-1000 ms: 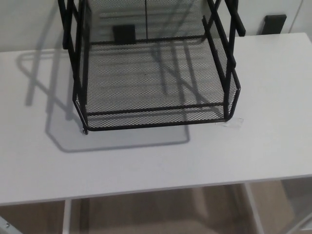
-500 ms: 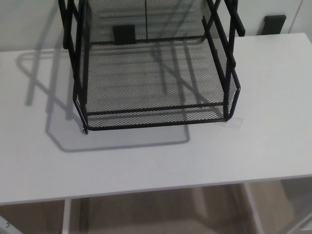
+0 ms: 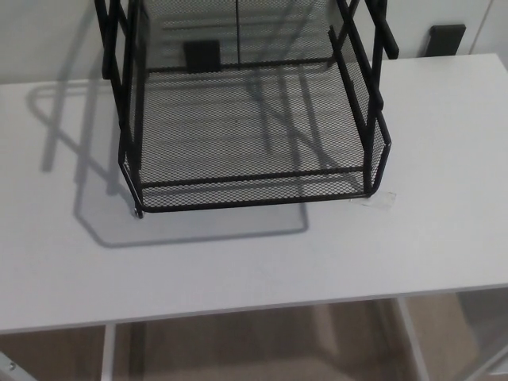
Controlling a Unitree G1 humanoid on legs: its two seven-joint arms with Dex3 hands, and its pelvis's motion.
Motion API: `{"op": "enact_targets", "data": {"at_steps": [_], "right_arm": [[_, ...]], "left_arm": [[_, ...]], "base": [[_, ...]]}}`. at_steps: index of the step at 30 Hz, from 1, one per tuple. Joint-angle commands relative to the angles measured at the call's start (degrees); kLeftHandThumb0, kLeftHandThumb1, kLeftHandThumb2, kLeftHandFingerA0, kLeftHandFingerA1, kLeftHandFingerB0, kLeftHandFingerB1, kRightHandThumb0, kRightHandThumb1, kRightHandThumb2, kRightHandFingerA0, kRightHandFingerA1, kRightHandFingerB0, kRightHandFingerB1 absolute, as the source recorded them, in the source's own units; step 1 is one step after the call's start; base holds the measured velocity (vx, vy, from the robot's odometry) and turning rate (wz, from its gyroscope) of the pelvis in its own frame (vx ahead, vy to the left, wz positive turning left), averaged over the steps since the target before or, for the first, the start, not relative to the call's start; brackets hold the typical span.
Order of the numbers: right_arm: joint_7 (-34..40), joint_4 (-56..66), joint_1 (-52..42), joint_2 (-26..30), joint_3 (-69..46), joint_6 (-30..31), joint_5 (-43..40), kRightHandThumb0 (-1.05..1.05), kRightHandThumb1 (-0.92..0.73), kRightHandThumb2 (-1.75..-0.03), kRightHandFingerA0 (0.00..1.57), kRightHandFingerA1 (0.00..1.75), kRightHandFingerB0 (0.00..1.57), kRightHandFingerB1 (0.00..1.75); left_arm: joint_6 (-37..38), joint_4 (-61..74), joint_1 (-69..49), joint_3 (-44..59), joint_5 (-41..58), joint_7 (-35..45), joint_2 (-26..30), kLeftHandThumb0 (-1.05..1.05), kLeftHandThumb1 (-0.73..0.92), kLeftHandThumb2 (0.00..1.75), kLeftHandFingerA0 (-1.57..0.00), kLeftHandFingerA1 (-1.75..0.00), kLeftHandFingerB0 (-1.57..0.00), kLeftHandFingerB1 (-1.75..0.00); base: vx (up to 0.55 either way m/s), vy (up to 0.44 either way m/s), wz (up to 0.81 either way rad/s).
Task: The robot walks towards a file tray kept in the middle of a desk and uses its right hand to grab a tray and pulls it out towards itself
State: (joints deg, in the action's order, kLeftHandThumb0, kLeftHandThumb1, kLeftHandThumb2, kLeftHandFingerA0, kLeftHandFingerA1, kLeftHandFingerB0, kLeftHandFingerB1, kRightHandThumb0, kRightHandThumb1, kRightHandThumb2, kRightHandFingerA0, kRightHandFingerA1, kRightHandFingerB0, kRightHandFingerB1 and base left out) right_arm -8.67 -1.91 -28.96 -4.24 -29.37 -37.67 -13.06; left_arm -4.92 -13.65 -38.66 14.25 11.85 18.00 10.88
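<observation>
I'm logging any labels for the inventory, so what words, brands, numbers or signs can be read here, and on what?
None can be read.
The black mesh file tray shows no label or brand.
The white desk is plain.
A small clear tab lies at the tray's front right corner; no writing shows on it.
Two dark blocks behind the desk carry no visible marks.
</observation>
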Motion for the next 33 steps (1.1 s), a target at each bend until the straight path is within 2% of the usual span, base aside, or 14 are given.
{"op": "enact_targets", "data": {"at_steps": [1,3,4,6,7,8,9,13,14,16,20,21,22,33], "right_arm": [[-2.2,40.8,26.6,4.7,7.8,3.1,39.9,-0.38,-0.19,-0.85,0.00,0.52,0.00,0.50],[-3.1,38.8,30.2,2.4,12.6,3.1,47.7,-0.38,-0.15,-0.82,0.00,0.52,0.00,0.49],[-3.4,38.2,31.1,1.7,14.4,2.9,50.3,-0.72,-0.39,-0.79,0.04,0.38,0.06,0.44],[-3.9,37.7,31.9,0.8,16.8,3.3,53.5,-0.77,-0.50,-0.56,0.04,0.36,0.13,0.37],[-4.0,37.2,32.2,0.2,18.3,3.1,55.3,-0.74,-0.40,-0.79,0.05,0.38,0.04,0.43],[-4.1,36.9,32.4,-0.5,20.0,3.3,57.6,-0.77,-0.50,-0.55,0.05,0.35,0.10,0.35],[-4.3,36.6,32.5,-0.9,21.3,3.3,59.6,-0.67,-0.39,-0.85,0.00,0.33,0.04,0.42],[-2.7,35.2,33.0,-2.0,25.6,4.5,66.6,-0.72,-0.40,-0.81,0.04,0.29,0.05,0.36],[-2.6,35.1,32.9,-2.2,26.1,4.8,67.2,-0.74,-0.49,-0.56,0.02,0.35,0.10,0.34],[-2.6,34.7,32.9,-2.3,27.5,5.8,68.9,-0.70,-0.39,-0.81,0.03,0.28,0.05,0.33],[-3.3,33.7,33.3,-1.6,30.7,8.2,72.8,-0.67,-0.38,-0.83,0.01,0.20,0.03,0.34],[-3.1,33.2,33.1,-1.7,31.6,9.1,73.8,-0.73,-0.47,-0.56,0.00,0.28,0.06,0.34],[-3.9,33.2,32.7,-1.7,32.6,10.2,75.1,-0.68,-0.39,-0.83,0.00,0.16,0.04,0.35],[-7.4,25.4,36.2,-2.1,42.9,23.7,87.6,-0.55,-0.30,-0.79,0.00,0.19,0.02,0.36]], "left_arm": [[4.3,-1.2,0.5,0.4,-1.4,-0.8,0.3,-0.24,0.62,0.58,-0.49,-0.42,-0.44,-0.38],[4.1,-0.3,0.4,0.3,-1.4,-0.8,0.2,-0.25,0.62,0.59,-0.49,-0.42,-0.46,-0.39],[4.2,-0.2,0.3,0.2,-1.3,-0.5,0.2,-0.25,0.62,0.58,-0.50,-0.43,-0.46,-0.39],[4.1,0.2,0.2,0.2,-1.2,-0.5,0.2,-0.25,0.62,0.58,-0.50,-0.43,-0.46,-0.39],[3.9,0.2,0.4,0.2,-1.2,-0.6,0.1,-0.24,0.62,0.59,-0.49,-0.42,-0.46,-0.39],[4.1,-0.1,0.6,0.2,-1.2,-0.7,0.1,-0.24,0.62,0.59,-0.49,-0.43,-0.47,-0.39],[4.1,0.1,0.6,0.2,-1.5,-0.9,0.2,-0.25,0.62,0.58,-0.50,-0.43,-0.47,-0.39],[3.0,1.8,0.2,0.3,-0.7,-0.5,0.0,-0.24,0.61,0.58,-0.49,-0.42,-0.47,-0.39],[3.4,1.9,0.1,0.1,-0.9,-0.3,0.2,-0.25,0.62,0.58,-0.49,-0.43,-0.46,-0.40],[3.8,1.9,0.2,0.2,-1.0,0.0,0.6,-0.26,0.62,0.58,-0.49,-0.44,-0.46,-0.40],[4.2,2.0,0.0,0.0,-1.4,-0.2,0.5,-0.27,0.63,0.59,-0.50,-0.44,-0.48,-0.41],[5.5,0.5,0.4,-0.3,-2.1,0.0,0.9,-0.27,0.63,0.59,-0.49,-0.44,-0.46,-0.40],[6.6,-1.2,0.9,-0.1,-1.9,0.5,1.0,-0.27,0.63,0.59,-0.47,-0.44,-0.46,-0.40],[4.6,0.8,0.7,-0.4,-1.9,0.1,0.9,-0.27,0.62,0.59,-0.50,-0.43,-0.48,-0.40]], "base": [[0.00,0.000,0.00],[0.00,0.000,0.00],[0.00,0.000,0.00],[0.00,0.000,0.00],[0.00,0.000,0.00],[0.00,0.000,0.00],[0.00,0.000,0.00],[0.00,0.000,0.00],[0.00,0.000,0.00],[0.00,0.000,0.00],[0.00,0.000,0.00],[0.00,0.000,0.00],[0.00,0.000,0.00],[0.00,0.000,0.00]]}}
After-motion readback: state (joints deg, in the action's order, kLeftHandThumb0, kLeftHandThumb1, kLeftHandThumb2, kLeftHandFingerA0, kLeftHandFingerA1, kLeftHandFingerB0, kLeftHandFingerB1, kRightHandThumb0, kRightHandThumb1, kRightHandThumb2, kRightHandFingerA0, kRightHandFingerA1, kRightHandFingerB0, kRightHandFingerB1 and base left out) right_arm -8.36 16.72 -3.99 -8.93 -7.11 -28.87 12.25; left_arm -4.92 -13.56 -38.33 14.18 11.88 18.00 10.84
